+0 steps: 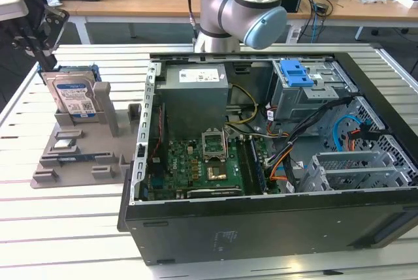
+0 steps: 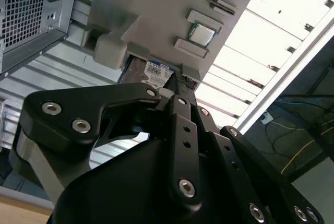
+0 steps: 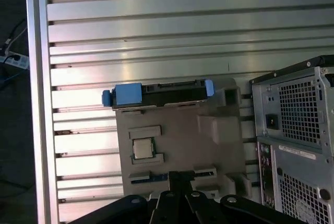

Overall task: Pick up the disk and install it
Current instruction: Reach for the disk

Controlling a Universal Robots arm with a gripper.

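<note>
- Exterior view: disk (image 1: 75, 97) stands upright in the grey holder (image 1: 78, 156), outside the case (image 1: 261, 162). Gripper (image 1: 42, 51) is near it, just above, not touching.
- Second wrist view: fingers (image 2: 181, 125) pressed together, empty.
- First wrist view: disk (image 3: 162, 92) seen edge-on, apart from the gripper (image 3: 180, 178).
- Step, as I judge it: approach for the pick. Grasping calls for spreading the fingers and lining up over the disk's top edge.

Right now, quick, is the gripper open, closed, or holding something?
Gripper: closed and empty; it is right by the disk, which stands upright in the grey holder.
</note>
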